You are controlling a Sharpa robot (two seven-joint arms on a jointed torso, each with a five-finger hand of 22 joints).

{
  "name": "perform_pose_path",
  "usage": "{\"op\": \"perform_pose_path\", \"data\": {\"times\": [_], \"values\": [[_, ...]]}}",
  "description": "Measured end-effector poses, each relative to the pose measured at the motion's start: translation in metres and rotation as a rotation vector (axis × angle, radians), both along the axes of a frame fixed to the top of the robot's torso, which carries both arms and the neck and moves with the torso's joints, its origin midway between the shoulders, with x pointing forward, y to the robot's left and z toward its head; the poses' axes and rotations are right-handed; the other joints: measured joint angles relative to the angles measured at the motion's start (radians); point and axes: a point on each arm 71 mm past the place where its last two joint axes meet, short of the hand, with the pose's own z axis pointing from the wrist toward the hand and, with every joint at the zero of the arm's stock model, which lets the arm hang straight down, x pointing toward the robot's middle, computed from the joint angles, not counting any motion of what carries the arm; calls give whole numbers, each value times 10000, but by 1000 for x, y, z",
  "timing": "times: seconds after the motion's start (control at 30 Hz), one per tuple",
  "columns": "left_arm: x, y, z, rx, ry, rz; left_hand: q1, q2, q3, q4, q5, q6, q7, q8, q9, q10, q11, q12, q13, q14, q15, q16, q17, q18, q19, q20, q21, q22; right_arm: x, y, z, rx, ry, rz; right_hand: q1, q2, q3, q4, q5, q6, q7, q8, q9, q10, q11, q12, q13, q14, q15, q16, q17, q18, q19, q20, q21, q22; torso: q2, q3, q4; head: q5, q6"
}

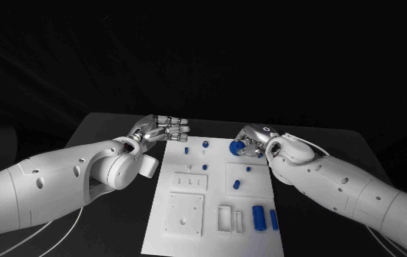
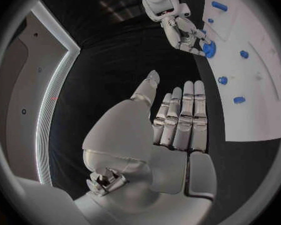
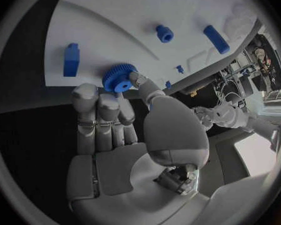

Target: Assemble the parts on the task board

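Black table (image 1: 110,129), white task board (image 1: 191,233) flat on its middle, small blue parts (image 1: 259,217) on the board.

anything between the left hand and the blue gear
Yes: in the head view, two small blue parts on the task board sit between the left hand and the gear.

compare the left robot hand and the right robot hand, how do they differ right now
The left robot hand holds nothing, its fingers straight and side by side; the right robot hand pinches a blue gear.
The left one hovers over the black table just off the task board; the right one is at the board's far edge.
Both are silver hands on white arms.
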Motion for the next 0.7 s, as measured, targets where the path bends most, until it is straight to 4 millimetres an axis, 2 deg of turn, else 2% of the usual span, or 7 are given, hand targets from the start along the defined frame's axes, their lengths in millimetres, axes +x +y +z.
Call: {"op": "perform_pose_path", "data": {"times": [0.33, 0.7], "values": [[-1, 0, 0, 27, 66, 16, 0, 0, 0, 0, 0, 0, 0, 0, 0, 0, 0, 0, 0, 0, 0, 0, 0, 0, 0, 0, 0, 0, -14, 33, 18, 50, -1013, 548, -46, -71, 39, 200, -41, 14, 9, -9, -3, 4, 4, -1, 0, 0, 0, 0, 16, -1, 0, 0, 36, 48, 1, -2, -10, 120, 56], [-2, -3, -1, 35, 121, -29, 0, 0, 0, 0, 0, 0, 0, 0, 0, 0, 0, 0, 0, 0, 0, 0, 0, 0, 0, 0, 0, 0, -23, 73, 22, 202, -1526, 1030, -10, -113, -9, 330, -157, 97, -17, -37, -6, 15, 14, -4, -19, 31, -30, 0, -3, -2, 0, 0, 36, 77, 14, -7, 1, 204, 68]]}}
